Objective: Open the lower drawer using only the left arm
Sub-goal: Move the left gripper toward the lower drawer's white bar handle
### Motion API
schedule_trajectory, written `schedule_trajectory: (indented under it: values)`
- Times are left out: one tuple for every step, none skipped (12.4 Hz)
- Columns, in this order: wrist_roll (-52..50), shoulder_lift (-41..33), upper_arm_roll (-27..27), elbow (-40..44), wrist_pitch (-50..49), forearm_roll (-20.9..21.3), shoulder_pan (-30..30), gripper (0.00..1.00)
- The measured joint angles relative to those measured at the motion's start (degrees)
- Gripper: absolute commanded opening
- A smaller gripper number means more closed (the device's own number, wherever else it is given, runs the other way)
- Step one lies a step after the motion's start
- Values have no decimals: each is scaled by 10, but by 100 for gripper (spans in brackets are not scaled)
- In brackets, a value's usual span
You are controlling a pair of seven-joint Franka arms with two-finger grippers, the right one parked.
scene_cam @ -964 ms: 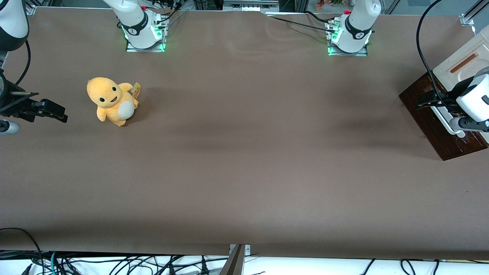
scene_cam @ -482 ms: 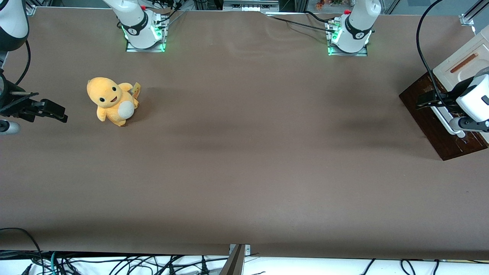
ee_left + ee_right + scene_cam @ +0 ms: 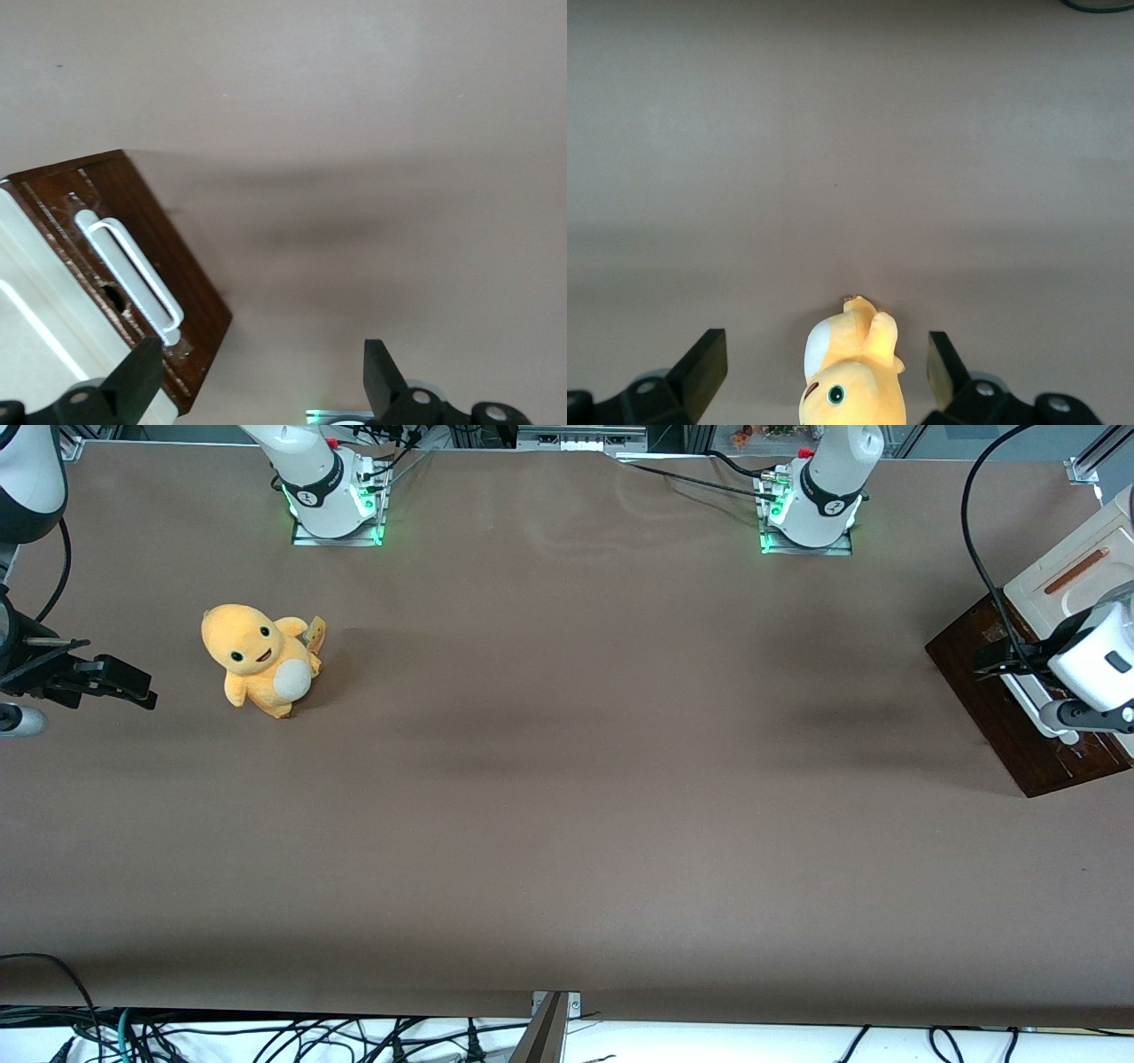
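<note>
Left arm reaches over the cabinet at the working arm's end of the tabletop. Pincer spread wide apart, nothing between its fingers. One finger sits just beside the end of the white bar handle; no contact visible. Lower drawer, dark brown front, lies directly under the pincer, appears closed. Yellow plush toy stands well apart from the pincer, toward the parked arm's end.

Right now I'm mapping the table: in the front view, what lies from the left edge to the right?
Parked gripper → plush toy → bare table → drawer front → left gripper, fingers open, above it.
</note>
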Motion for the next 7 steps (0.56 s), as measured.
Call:
schedule_trajectory:
  values:
    - [-16, 6, -1, 0, 0, 22, -13, 100]
    - [-29, 11, -2, 0, 0, 35, -26, 100]
    - [-41, 14, -2, 0, 0, 42, -34, 100]
    - [-51, 17, -2, 0, -1, 55, -38, 100]
    - [-62, 21, -2, -1, -1, 77, -42, 100]
    - [-71, 28, -2, -1, -1, 97, -47, 100]
    - [-84, 35, -2, -1, -1, 106, -51, 100]
